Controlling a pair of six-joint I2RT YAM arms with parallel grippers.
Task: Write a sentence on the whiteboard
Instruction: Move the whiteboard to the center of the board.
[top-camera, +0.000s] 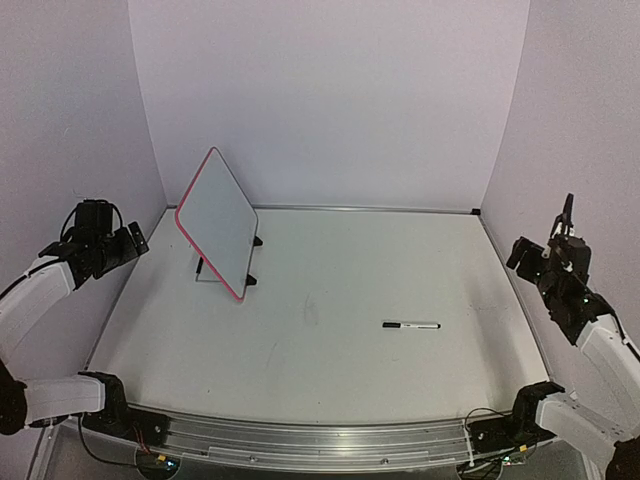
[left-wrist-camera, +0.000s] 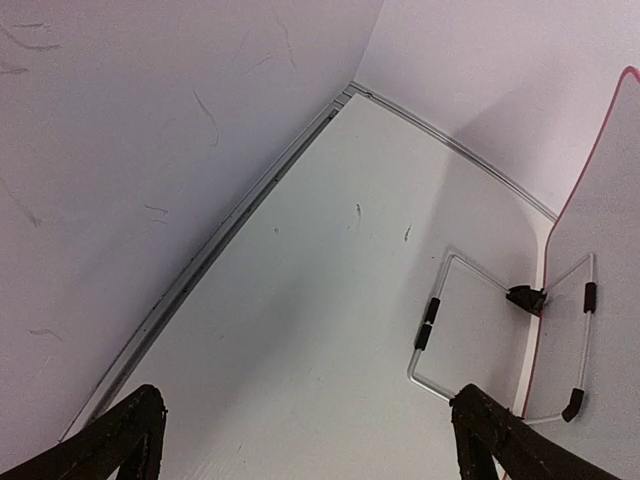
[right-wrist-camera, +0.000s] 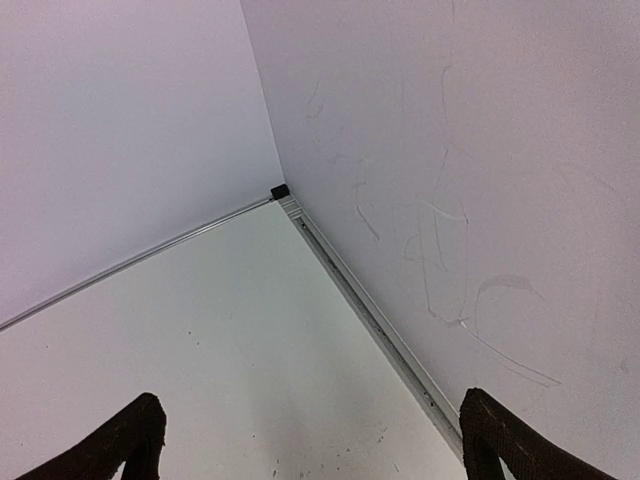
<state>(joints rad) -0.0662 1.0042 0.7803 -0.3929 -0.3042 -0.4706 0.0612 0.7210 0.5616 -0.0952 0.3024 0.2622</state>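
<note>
The small rectangular red-framed whiteboard (top-camera: 218, 222) stands tilted on a thin wire stand (left-wrist-camera: 431, 311) at the far left of the white table (top-camera: 330, 380), its face plain white. A slim black-and-white marker pen (top-camera: 411, 325) lies right of centre. The left gripper (left-wrist-camera: 305, 440) and right gripper (right-wrist-camera: 305, 440) gape wide, holding nothing

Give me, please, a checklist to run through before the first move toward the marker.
1. Whiteboard stands propped up, tilted: ok.
2. Its writing face is blank: ok.
3. Marker lies free on the table, apart from the board: ok.
4. Left pincer open and empty: ok.
5. Right pincer open and empty: ok.
6. Marker cap removed: cannot tell.
</note>
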